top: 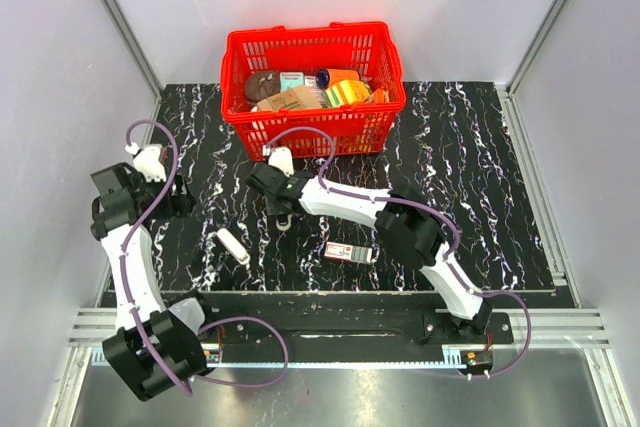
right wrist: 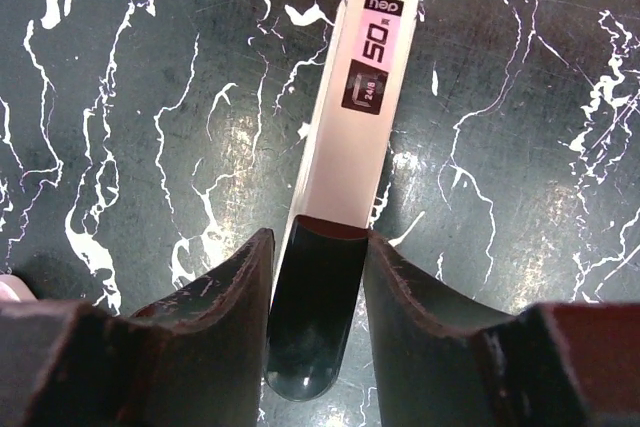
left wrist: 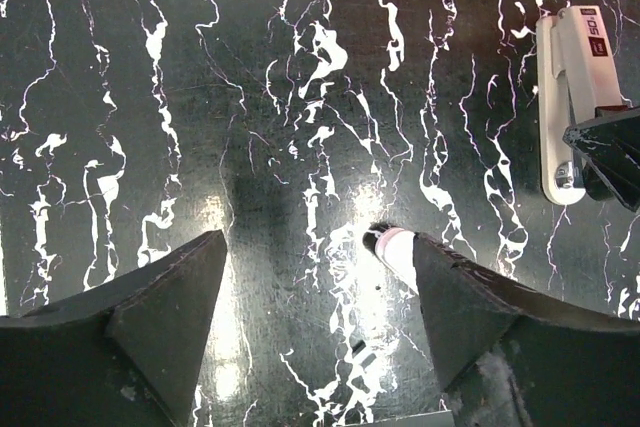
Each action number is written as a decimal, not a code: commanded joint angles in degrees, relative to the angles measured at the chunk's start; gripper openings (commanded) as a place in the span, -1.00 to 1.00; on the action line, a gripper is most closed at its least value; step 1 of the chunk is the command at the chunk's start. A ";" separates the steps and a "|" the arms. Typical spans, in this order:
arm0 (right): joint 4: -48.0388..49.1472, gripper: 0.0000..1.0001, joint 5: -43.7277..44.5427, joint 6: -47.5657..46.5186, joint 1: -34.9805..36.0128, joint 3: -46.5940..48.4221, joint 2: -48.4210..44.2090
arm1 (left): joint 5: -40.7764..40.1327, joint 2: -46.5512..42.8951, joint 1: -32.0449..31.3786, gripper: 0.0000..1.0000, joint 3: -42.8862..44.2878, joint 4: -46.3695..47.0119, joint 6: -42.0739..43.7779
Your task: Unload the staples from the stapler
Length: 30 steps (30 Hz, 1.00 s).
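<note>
The stapler [right wrist: 365, 97] is a slim pale bar with a "50" label, lying flat on the black marbled table. Its dark end sits between the fingers of my right gripper [right wrist: 318, 237], which press it from both sides. From above, that gripper [top: 279, 203] reaches left across the table in front of the basket, with the stapler [top: 284, 219] just showing under it. The left wrist view has the stapler [left wrist: 570, 97] at top right, a dark right finger beside it. My left gripper [left wrist: 318, 239] hangs open over bare table with nothing between its fingers, and sits at the table's left [top: 182, 197].
A red basket [top: 240, 119] full of packets stands at the back centre. A short white oblong piece [top: 232, 245] lies between the arms, and its end [left wrist: 395, 247] peeks out by my left gripper's right finger. A small red-black-white box [top: 350, 252] lies near the front.
</note>
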 commanded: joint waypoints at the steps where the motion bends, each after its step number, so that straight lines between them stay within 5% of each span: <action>1: 1.02 -0.13 -0.86 0.06 -0.94 1.58 1.42 | -3.58 -1.54 -2.10 0.53 3.62 -0.63 -1.04; 6: 1.03 -0.45 -1.30 0.23 -0.86 1.41 1.25 | -3.59 -0.93 -2.80 0.49 5.46 -4.05 -1.22; 14: 4.00 -0.96 -3.68 0.85 -0.24 -2.54 -4.98 | -2.28 1.54 -7.19 0.70 9.16 -10.21 -0.34; 21: 17.08 -1.00 -4.64 3.04 0.46 -16.33 -20.17 | 4.93 -1.45 -17.55 0.52 4.86 -6.97 -2.10; 30: 29.58 -1.00 -2.10 8.84 0.46 -30.67 -33.81 | 10.99 4.78 -27.59 0.61 4.50 -6.70 1.06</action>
